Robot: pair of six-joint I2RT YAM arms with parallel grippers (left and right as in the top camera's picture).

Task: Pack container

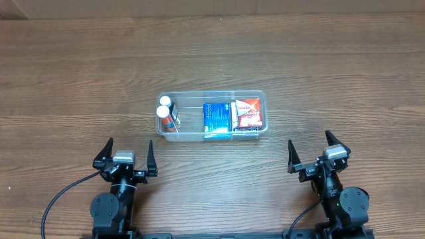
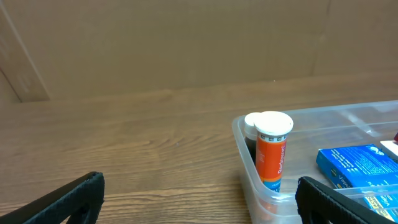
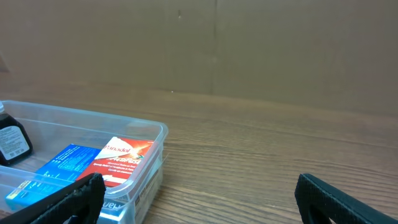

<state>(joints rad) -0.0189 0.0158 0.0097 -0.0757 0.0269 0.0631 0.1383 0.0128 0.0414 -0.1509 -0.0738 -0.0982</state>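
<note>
From overhead, the container (image 1: 190,118) sits on the wooden table (image 1: 80,73) at mid-frame, long side running 9 to 3 o'clock. At its 9 o'clock end stand a white-capped orange tube (image 1: 163,113) and a second white-capped bottle (image 1: 165,101), touching. A blue box (image 1: 216,118) lies in the middle, and a red-and-white box (image 1: 248,113) lies at the 3 o'clock end. The left gripper (image 1: 130,145) hangs with its fingers spread wide and nothing between them; the container is at about 2 o'clock from it, apart. The right gripper (image 1: 309,137) is likewise wide open and empty, with the container at about 10 o'clock.

In the left wrist view, the left gripper (image 2: 200,183) shows two dark fingers (image 2: 62,202) far apart at the bottom corners. The container (image 2: 239,134) lies ahead at 3 o'clock, untouched, with the orange tube (image 2: 272,152) upright in its near corner and the blue box (image 2: 354,163) beyond.

In the right wrist view, the right gripper (image 3: 199,182) is splayed wide, gripping nothing. The container (image 3: 158,129) is at 9 o'clock, near the left-hand finger (image 3: 68,199), though whether they touch I cannot tell. Inside lie the red-and-white box (image 3: 118,162), the blue box (image 3: 62,165) and a dark bottle (image 3: 12,142).
</note>
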